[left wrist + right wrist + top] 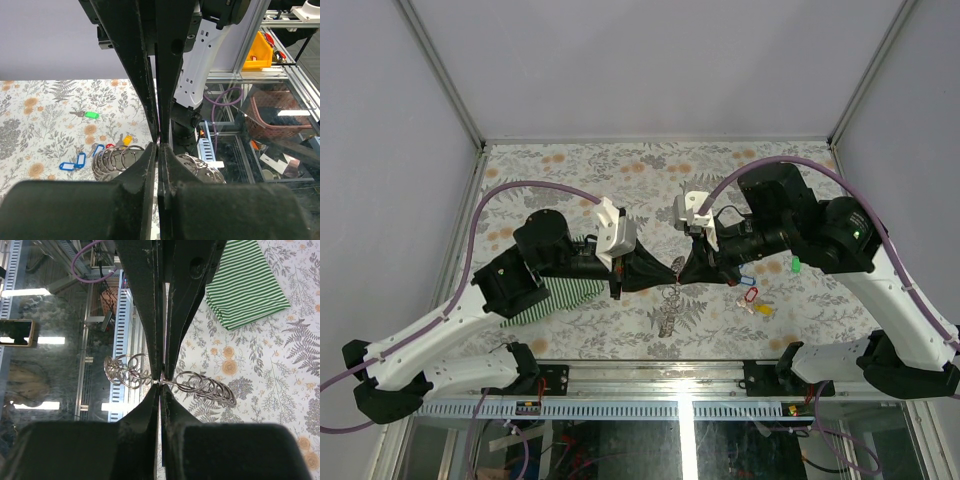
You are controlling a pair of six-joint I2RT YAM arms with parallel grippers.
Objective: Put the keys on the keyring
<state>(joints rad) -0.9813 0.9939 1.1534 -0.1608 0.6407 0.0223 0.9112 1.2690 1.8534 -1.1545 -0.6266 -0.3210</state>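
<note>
The silvery keyring [668, 305] hangs high above the table's middle, with several small rings bunched on it. My left gripper [670, 272] and right gripper [690, 265] meet tip to tip above it, both shut on its thin wire. In the left wrist view the left gripper [159, 147] pinches between two bunches of the keyring [117, 159]. In the right wrist view the right gripper [161, 382] does the same, with the keyring [207, 387] spreading to both sides. The keys lie loose on the table to the right: green [795, 265], blue [747, 281], red [752, 295] and yellow [763, 309].
A folded green striped cloth [560, 293] lies under the left arm, at the table's left. The table's front edge with its metal rail [650, 365] runs in front of the hanging keyring. Grey walls close in the left, right and far sides.
</note>
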